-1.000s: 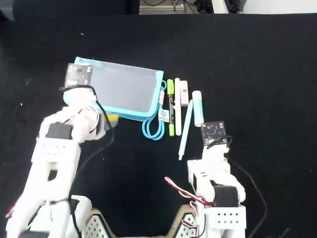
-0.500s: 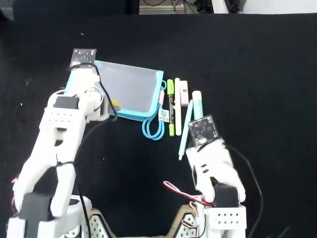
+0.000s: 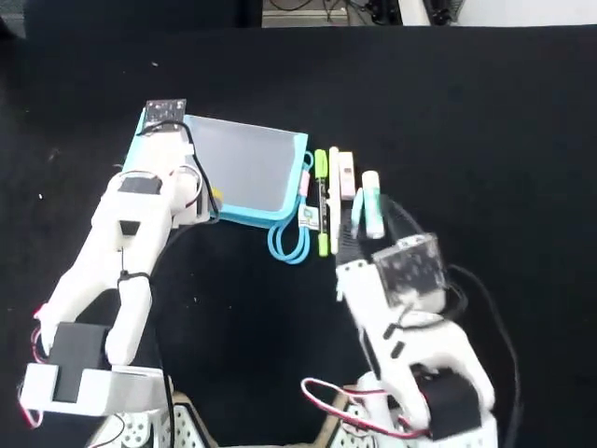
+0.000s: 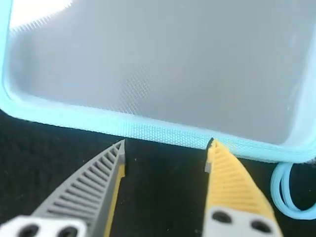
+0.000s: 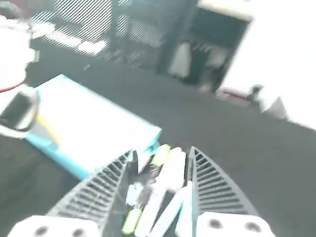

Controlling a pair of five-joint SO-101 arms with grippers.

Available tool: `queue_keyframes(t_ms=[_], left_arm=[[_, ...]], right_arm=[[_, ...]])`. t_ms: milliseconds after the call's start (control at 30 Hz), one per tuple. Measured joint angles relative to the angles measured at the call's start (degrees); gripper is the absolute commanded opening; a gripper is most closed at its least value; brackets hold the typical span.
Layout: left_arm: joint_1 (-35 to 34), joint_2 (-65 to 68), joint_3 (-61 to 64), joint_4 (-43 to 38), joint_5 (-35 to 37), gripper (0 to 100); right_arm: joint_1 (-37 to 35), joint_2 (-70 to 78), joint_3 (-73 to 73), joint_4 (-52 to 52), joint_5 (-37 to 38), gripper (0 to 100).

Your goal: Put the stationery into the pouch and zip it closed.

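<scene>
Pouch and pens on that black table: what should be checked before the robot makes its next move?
1. Is the left tool open and empty? Ok: its fingers stand apart at the edge of the pouch.
2. Is the right tool open and empty? Ok: it hangs above the stationery.
3. Is the stationery lying in a row beside the pouch? Ok.
4. Is the pouch flat on the table? Ok.
5. Is the pouch's zip open to take the stationery? Cannot tell.
</scene>
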Motion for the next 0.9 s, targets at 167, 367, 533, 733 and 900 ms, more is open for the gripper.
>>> queue_keyframes(t_ms=[167, 367, 533, 733, 900], left_arm=[[-0.2, 0.1, 0.6, -0.9, 1.8, 26], [-3.0, 0.1, 0.8, -1.1, 4.5, 26], [-5.2, 0.1, 2.4, -1.1, 5.3, 26], [-3.3, 0.1, 3.3, -1.1, 5.5, 25], [-3.2, 0.1, 3.3, -1.1, 5.5, 25]], right_arm=[[-5.8, 12.9, 2.2, -8.7, -7.4, 14.2], [-6.9, 30.0, 10.1, -28.8, -15.5, 14.2], [-6.9, 40.7, 10.2, -36.1, -20.9, 14.2], [-6.9, 54.0, 6.6, -38.4, -21.7, 14.1], [-9.1, 63.6, 2.5, -38.6, -21.7, 14.1]])
